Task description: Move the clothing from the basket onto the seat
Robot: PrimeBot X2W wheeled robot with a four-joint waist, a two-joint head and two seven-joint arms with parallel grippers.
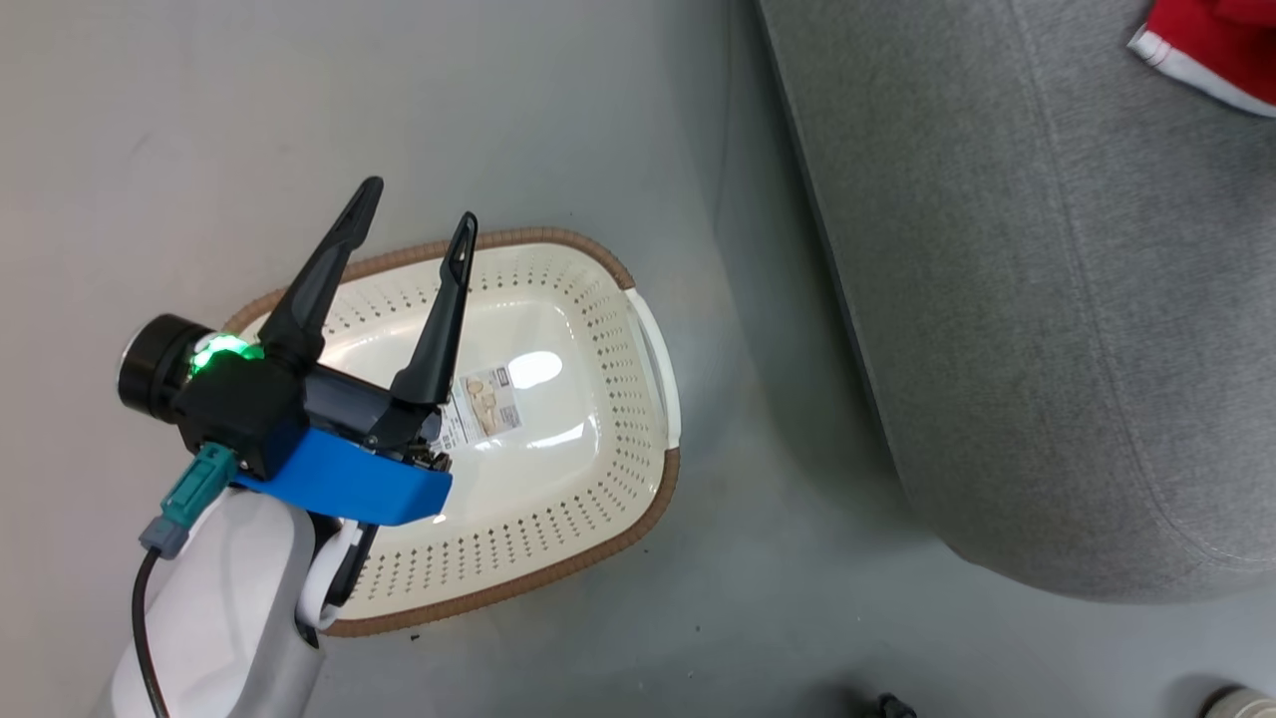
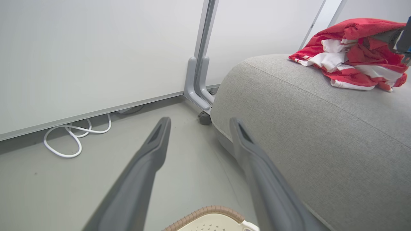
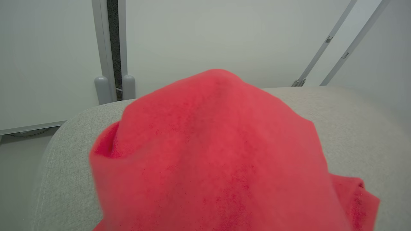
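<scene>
The cream basket point(image 1: 558, 237) with its brown rim stands on the floor and holds just a paper label. My left gripper point(image 1: 420, 202) hovers over its left half, open with nothing between the fingers; in the left wrist view this gripper point(image 2: 199, 121) points at the floor beside the seat point(image 2: 305, 128), with the basket rim point(image 2: 208, 210) below. Red clothing point(image 2: 353, 51) with white stripes lies bunched on the grey seat point(image 1: 1047, 299); a corner of it point(image 1: 1216, 40) reaches the head view. In the right wrist view, red clothing point(image 3: 212, 154) rises in a peak and hides my right gripper's fingers, shut on it over the seat point(image 3: 353, 128).
A white partition wall stands behind the seat, its grey foot and caster point(image 2: 200, 109) close to the seat's end. A white cable point(image 2: 74, 134) loops on the floor along the wall. Small dark objects point(image 1: 892, 706) sit at the head view's lower edge.
</scene>
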